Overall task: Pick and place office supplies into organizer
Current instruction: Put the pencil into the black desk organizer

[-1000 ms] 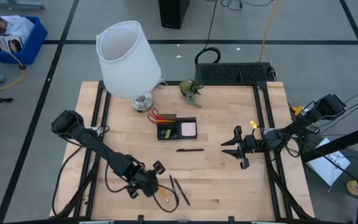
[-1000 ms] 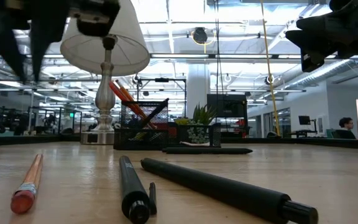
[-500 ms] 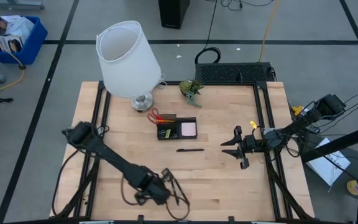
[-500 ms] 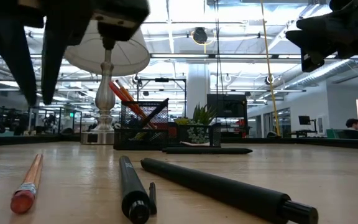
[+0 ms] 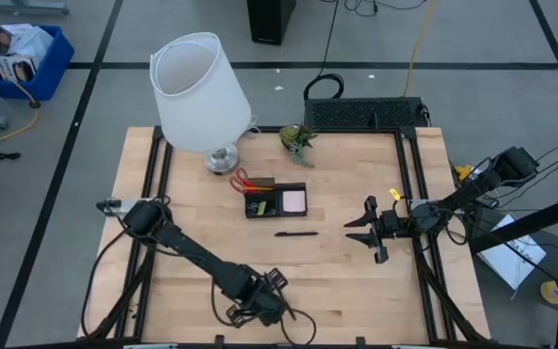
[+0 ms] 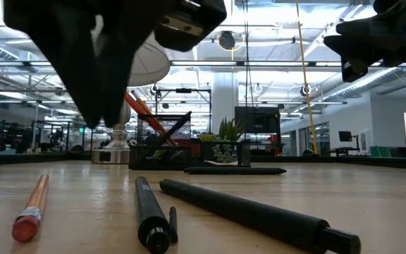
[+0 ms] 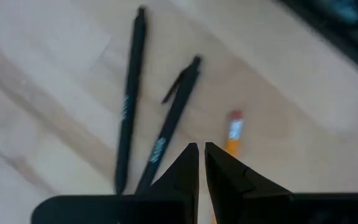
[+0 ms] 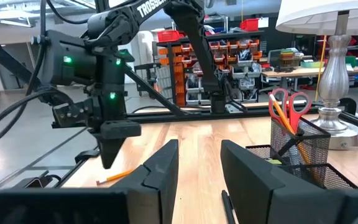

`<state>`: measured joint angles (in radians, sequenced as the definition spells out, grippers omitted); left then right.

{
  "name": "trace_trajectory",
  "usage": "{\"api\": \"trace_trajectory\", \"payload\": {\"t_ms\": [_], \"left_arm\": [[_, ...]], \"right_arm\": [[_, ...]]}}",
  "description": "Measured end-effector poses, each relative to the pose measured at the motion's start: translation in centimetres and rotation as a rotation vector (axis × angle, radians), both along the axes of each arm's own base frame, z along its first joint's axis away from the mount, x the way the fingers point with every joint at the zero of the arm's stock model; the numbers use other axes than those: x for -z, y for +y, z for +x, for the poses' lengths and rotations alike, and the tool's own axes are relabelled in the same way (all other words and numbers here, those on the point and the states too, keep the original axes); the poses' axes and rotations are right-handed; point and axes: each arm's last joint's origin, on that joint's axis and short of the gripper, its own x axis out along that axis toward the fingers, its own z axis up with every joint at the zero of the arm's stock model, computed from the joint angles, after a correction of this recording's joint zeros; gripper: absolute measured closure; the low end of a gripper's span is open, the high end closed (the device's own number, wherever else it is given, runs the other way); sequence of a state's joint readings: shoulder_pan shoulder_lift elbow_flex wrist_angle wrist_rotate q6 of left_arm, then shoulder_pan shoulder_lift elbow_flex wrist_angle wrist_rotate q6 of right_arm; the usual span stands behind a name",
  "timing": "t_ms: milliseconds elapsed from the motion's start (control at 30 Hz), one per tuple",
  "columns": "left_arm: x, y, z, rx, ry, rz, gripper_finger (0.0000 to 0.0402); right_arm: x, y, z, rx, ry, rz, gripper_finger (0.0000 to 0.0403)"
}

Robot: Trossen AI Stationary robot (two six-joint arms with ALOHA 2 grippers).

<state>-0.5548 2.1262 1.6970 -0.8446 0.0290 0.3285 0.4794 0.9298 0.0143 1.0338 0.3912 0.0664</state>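
left jaws swung over the loose pens

moved from the bench (image 5: 356,281) front-left toward front-centre within the last second. left gripper (image 7: 201,155) pressed together, empty, hanging above two black pens (image 7: 129,106) with orange pencil (image 7: 234,134) just ahead of the tips. right gripper (image 5: 374,231) parted, idle, unmoved. organizer (image 5: 276,201) well away. pickup likely next.

high: overhead, straight down, whole counter (image 5: 356,281) | low: counter-level, facing room | wrists: close, forward | shared: pens (image 6: 245,212), pencil (image 7: 233,134)
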Motion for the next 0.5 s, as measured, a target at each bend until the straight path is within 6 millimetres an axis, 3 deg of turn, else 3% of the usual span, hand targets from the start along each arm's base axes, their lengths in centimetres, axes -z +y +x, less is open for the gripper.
{"api": "trace_trajectory", "payload": {"t_ms": [200, 367, 500], "left_arm": [[0.06, -0.96, -0.83, 0.045, 0.011, 0.017, 0.0369], [0.02, -0.52, -0.45, 0.024, -0.050, 0.098, 0.0369], [-0.09, -0.49, -0.03, -0.111, -0.079, 0.068, 0.0369]], "right_arm": [[0.03, 0.01, 0.00, 0.000, 0.003, -0.002, 0.0286], [0.05, 0.00, 0.00, 0.000, 0.005, -0.002, 0.0286], [0.07, 0.01, 0.00, 0.000, 0.006, -0.003, 0.0286]]}}
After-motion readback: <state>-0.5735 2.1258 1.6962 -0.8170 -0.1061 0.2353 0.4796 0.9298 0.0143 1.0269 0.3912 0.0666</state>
